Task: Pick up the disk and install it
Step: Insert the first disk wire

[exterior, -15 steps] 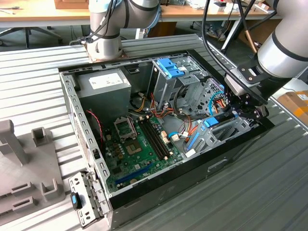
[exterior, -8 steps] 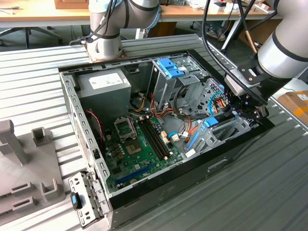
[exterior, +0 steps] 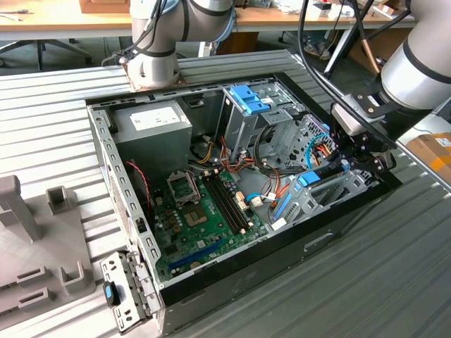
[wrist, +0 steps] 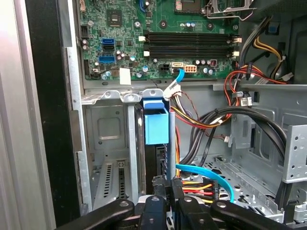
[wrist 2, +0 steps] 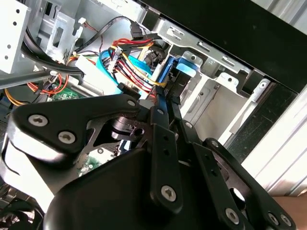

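The disk (wrist: pixel 156 125) stands on edge in the drive bay at the case's front corner, and its bright blue carrier frame shows at its end. In the exterior view the disk (exterior: pixel 309 179) sits at the exterior view's right side of the open computer case (exterior: pixel 106 151). My gripper (wrist: pixel 169 183) is right at the disk's near edge, with the black fingers (wrist: pixel 154 186) drawn close together on the thin grey edge. In the second wrist view the gripper (wrist 2: pixel 162 98) points at the blue frame (wrist 2: pixel 184 72). My gripper (exterior: pixel 347 163) hangs over the bay.
Red, yellow and black cables (wrist: pixel 201 120) and a blue data cable (wrist: pixel 211 175) run beside the bay. The green motherboard (exterior: pixel 204 204) lies mid-case. A grey power-supply box (exterior: pixel 151 123) and a tall cage with a blue latch (exterior: pixel 248 98) stand at the back. A grey fixture (exterior: pixel 28 232) sits outside.
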Available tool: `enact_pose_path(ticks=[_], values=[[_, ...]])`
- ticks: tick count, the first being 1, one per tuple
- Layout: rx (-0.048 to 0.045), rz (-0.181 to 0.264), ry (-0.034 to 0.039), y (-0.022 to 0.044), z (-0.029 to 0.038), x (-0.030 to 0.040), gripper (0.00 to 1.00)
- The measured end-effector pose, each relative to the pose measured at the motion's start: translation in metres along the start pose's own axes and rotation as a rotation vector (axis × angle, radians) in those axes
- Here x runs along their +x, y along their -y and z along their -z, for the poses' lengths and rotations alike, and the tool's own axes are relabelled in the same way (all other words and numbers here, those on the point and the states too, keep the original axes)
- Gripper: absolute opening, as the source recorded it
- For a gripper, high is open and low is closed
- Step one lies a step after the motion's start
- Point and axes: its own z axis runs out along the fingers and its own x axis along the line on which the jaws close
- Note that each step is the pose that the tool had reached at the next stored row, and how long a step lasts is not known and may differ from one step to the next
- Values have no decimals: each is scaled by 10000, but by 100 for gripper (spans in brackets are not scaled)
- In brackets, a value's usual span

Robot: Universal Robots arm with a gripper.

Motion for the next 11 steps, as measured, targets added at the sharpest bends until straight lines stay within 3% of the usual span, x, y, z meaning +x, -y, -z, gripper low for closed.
enact_pose_path(ticks=[5, 11], values=[[0, -2, 2, 32, -18, -1, 17], [0, 0, 2, 13, -30, -6, 17]])
